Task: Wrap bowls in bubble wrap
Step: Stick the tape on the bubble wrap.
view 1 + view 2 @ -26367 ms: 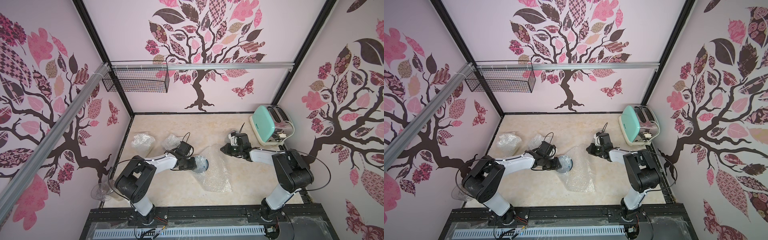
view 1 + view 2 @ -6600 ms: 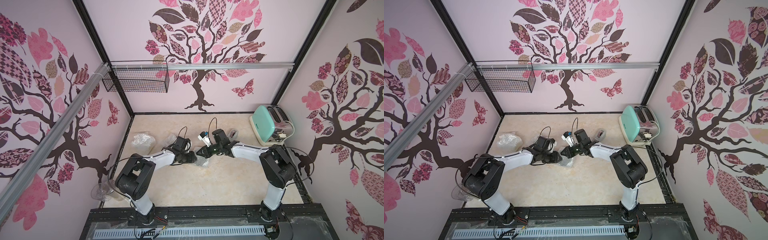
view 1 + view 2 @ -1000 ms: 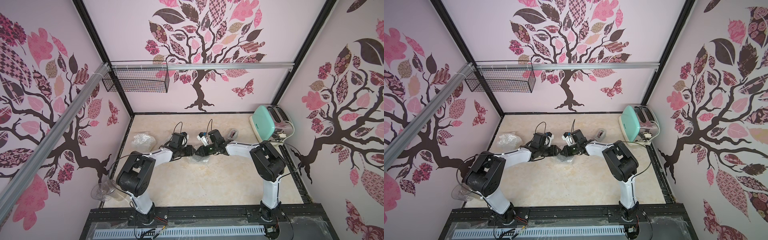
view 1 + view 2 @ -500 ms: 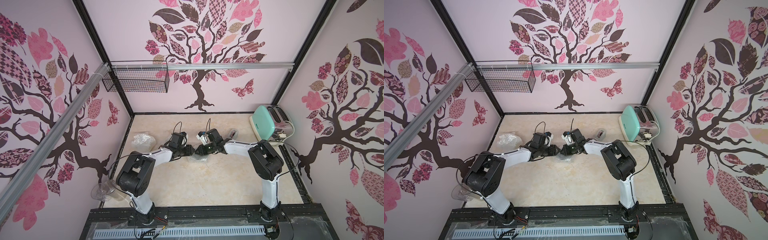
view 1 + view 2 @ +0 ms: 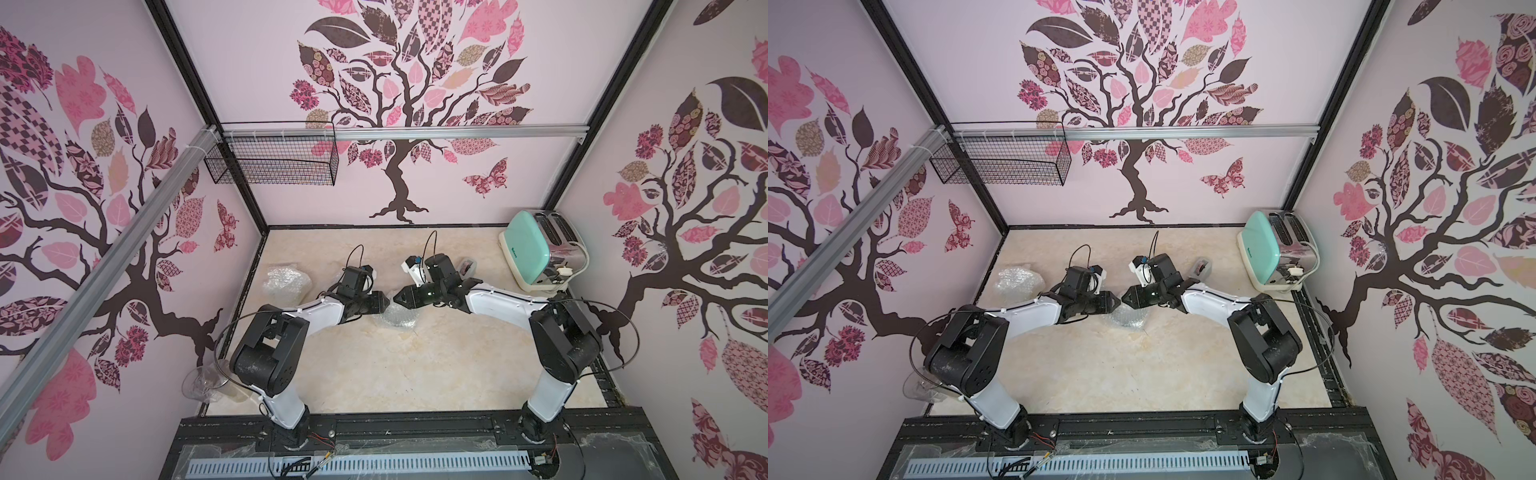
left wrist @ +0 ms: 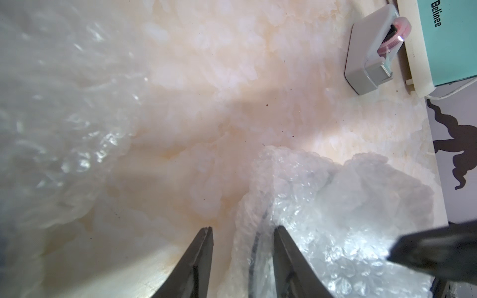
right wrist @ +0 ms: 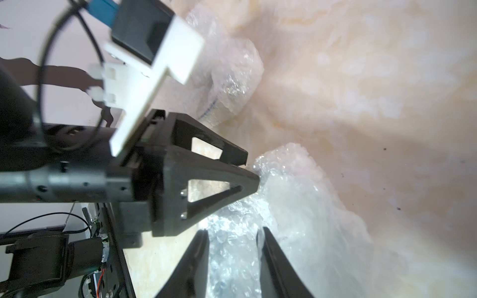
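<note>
Just beneath both tips, a wrapped bowl (image 5: 398,323) is noted. The left gripper (image 5: 387,301) is seen part-open, straddling its edge. The right gripper (image 5: 397,298) is narrowly parted with bubble wrap (image 7: 232,258) between; whether it grips cannot be told. A second bundle (image 5: 286,283) is noted behind the left wrist. Judged nearly done, with final tucks left.

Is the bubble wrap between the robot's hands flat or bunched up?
Bunched up: the bubble wrap is a small crumpled lump, not a flat sheet; both wrist views show its folds.
</note>
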Motion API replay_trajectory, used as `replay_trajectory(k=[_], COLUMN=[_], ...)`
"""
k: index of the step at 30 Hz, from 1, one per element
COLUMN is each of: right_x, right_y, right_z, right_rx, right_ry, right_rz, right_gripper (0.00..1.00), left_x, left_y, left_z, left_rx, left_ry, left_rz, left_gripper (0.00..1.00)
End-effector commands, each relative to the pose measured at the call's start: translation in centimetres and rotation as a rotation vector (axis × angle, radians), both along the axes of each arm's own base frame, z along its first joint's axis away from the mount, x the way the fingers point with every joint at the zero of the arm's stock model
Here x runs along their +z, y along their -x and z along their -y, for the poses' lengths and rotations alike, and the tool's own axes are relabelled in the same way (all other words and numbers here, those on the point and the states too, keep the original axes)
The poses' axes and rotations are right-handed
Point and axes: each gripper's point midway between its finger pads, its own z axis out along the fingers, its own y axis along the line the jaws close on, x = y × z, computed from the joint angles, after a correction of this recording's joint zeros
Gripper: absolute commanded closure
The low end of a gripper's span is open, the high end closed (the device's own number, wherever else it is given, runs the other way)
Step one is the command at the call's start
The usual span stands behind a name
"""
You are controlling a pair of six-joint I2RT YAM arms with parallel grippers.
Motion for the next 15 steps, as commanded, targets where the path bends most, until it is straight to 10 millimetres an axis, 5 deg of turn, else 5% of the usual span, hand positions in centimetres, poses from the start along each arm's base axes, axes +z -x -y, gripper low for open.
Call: replay_trajectory(k=[1, 9, 15], right_x=[0.6, 0.2, 2.0], right_y=[0.2, 0.6, 0.9], right_z=[0.6, 0.4, 0.8], right_rx=[-0.015, 0.001, -0.006], right_ry=[-0.001, -0.014, -0.036], right_rz=[0.011, -0.008, 0.035], right_gripper=[0.64, 0.66, 0.65], left_x=[0.2, 2.2, 5.6], left_y=[0.5, 0.5, 0.5], left_z=[-0.3, -0.3, -0.6], left_rx=[-0.006, -0.002, 0.043], left_ry=[-0.010, 0.010, 0.050], left_rz=[0.002, 0.033, 0.079], left_gripper=[0.57, 0.55, 0.46])
